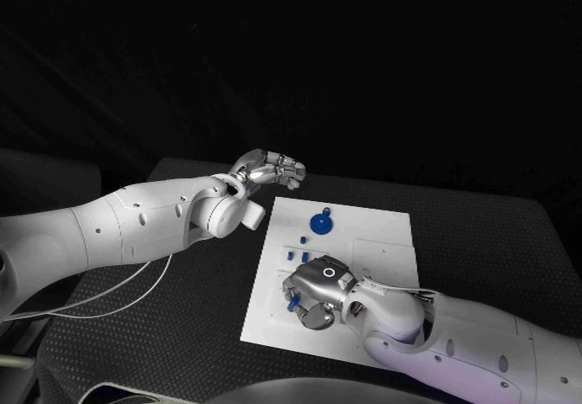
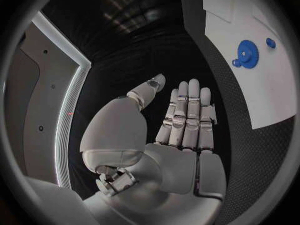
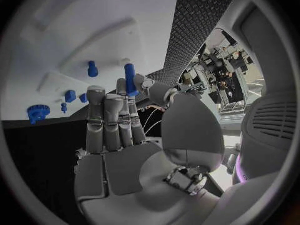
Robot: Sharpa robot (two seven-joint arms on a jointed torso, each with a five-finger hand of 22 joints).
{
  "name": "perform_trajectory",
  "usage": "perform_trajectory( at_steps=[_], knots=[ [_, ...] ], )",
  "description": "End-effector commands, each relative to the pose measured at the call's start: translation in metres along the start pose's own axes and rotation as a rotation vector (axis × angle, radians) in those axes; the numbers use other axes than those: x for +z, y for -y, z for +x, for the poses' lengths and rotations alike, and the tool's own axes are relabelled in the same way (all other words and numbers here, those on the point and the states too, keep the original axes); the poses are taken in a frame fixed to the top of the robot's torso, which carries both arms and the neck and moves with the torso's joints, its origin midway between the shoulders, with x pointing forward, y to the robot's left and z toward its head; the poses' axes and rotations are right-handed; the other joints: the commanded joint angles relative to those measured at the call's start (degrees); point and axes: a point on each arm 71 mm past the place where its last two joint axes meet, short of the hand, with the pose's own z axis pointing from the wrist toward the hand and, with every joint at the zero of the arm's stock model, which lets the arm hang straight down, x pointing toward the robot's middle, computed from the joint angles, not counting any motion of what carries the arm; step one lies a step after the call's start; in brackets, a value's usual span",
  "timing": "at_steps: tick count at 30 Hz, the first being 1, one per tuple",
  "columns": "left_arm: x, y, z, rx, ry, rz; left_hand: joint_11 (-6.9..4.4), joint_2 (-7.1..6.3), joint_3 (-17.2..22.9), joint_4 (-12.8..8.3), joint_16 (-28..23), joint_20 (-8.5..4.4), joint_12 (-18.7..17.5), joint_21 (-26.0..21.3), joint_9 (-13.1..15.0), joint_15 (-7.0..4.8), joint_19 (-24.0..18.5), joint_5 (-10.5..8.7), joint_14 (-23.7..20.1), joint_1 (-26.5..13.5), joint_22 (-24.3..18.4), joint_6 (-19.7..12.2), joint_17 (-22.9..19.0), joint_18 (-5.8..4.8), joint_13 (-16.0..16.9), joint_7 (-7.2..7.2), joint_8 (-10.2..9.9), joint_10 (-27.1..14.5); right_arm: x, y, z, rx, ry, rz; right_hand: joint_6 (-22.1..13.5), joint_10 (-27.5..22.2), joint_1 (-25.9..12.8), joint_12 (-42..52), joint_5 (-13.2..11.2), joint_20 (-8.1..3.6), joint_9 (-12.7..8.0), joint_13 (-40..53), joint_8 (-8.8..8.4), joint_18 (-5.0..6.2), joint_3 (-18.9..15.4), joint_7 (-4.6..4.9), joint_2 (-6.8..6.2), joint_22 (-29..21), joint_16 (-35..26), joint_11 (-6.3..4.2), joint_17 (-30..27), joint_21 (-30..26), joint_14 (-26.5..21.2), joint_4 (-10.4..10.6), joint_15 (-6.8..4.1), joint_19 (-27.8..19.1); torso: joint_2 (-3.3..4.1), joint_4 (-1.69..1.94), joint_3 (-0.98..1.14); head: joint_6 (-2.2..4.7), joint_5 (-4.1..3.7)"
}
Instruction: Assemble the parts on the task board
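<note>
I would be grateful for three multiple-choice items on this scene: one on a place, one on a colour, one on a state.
1. Where is the right silver hand?
A. over the near part of the white task board
B. off the table
C. beside the left hand

2. What colour is the round toothed gear on the board?
A. grey
B. blue
C. red

3. What is the left silver hand doing?
A. holding the gear
B. pressing on the board
C. holding nothing

Answers: 1 A, the head view shows it there. 2 B, blue in head and left wrist views. 3 C, its fingers are partly curled with nothing between them.
</note>
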Motion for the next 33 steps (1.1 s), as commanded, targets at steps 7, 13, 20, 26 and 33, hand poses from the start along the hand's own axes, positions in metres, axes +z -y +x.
perform_trajectory(
  at_steps=[7, 13, 20, 26, 33],
  knots=[
    [0.0004, 0.0025, 0.0005, -0.009, -0.008, 0.011, -0.13, -0.25, -0.20, 0.28, -0.29, 0.22, 0.09, -0.28, -0.07, 0.00, 0.06, 0.04, 0.21, 0.03, 0.11, -0.54, 0.12, -0.28, -0.10, -0.02, 0.35, -0.29, -0.0012, 0.0008, 0.0010, -0.071, 0.001, 0.000, 0.34, 0.27, 0.13, 0.36, 0.13, -0.18, 0.13, 0.29, 0.16, 3.97, 0.05, 0.02, 0.61, 1.11, 0.13, -0.03, 0.10, 0.33, 0.01, -0.63, -0.44, 0.09, 0.01, -0.05, -0.01, -0.15, 0.18],
    [0.0003, 0.0024, 0.0005, -0.009, -0.009, 0.011, -0.13, -0.26, -0.20, 0.29, -0.33, 0.22, 0.08, -0.30, -0.08, 0.00, 0.07, 0.04, 0.22, 0.04, 0.12, -0.55, 0.16, -0.29, -0.11, -0.02, 0.36, -0.30, -0.0023, 0.0019, 0.0009, -0.082, 0.006, 0.006, 0.40, 0.31, 0.15, 0.37, 0.13, -0.18, 0.15, 0.33, 0.17, 3.97, 0.17, 0.00, 0.52, 1.10, 0.13, -0.05, 0.11, 0.36, 0.04, -0.66, -0.45, 0.12, 0.01, -0.03, -0.03, -0.16, 0.14],
    [0.0001, 0.0023, 0.0003, -0.009, -0.009, 0.009, -0.13, -0.27, -0.20, 0.31, -0.37, 0.22, 0.08, -0.33, -0.08, 0.01, 0.07, 0.04, 0.23, 0.03, 0.14, -0.56, 0.20, -0.29, -0.12, -0.02, 0.36, -0.30, -0.0015, 0.0010, 0.0008, -0.099, 0.005, 0.003, 0.45, 0.35, 0.16, 0.37, 0.13, -0.17, 0.16, 0.37, 0.18, 3.97, 0.30, -0.02, 0.41, 1.09, 0.13, -0.06, 0.13, 0.38, 0.08, -0.67, -0.47, 0.16, 0.01, -0.01, -0.05, -0.21, 0.16],
    [0.0003, 0.0026, 0.0020, -0.010, -0.014, 0.010, -0.12, -0.27, -0.20, 0.31, -0.41, 0.22, 0.08, -0.35, -0.08, 0.01, 0.07, 0.04, 0.24, 0.05, 0.15, -0.56, 0.24, -0.29, -0.12, -0.02, 0.36, -0.31, 0.0003, -0.0012, 0.0037, -0.106, -0.033, -0.011, 0.48, 0.37, 0.16, 0.37, 0.13, -0.17, 0.17, 0.39, 0.18, 3.97, 0.37, -0.04, 0.35, 1.09, 0.13, -0.07, 0.14, 0.40, 0.10, -0.68, -0.48, 0.18, -0.01, 0.00, -0.08, -0.29, 0.17],
    [0.0005, 0.0028, 0.0029, -0.011, -0.016, 0.010, -0.12, -0.27, -0.20, 0.32, -0.44, 0.22, 0.08, -0.37, -0.09, 0.01, 0.08, 0.03, 0.25, 0.07, 0.16, -0.57, 0.28, -0.29, -0.13, -0.01, 0.37, -0.31, 0.0015, -0.0055, 0.0086, -0.099, -0.074, -0.029, 0.48, 0.35, 0.08, 0.35, 0.13, -0.15, 0.17, 0.41, 0.16, 3.97, 0.40, -0.03, 0.31, 1.09, 0.11, -0.06, 0.14, 0.40, 0.09, -0.63, -0.47, 0.17, 0.00, -0.01, -0.08, -0.31, 0.14]
  ],
)
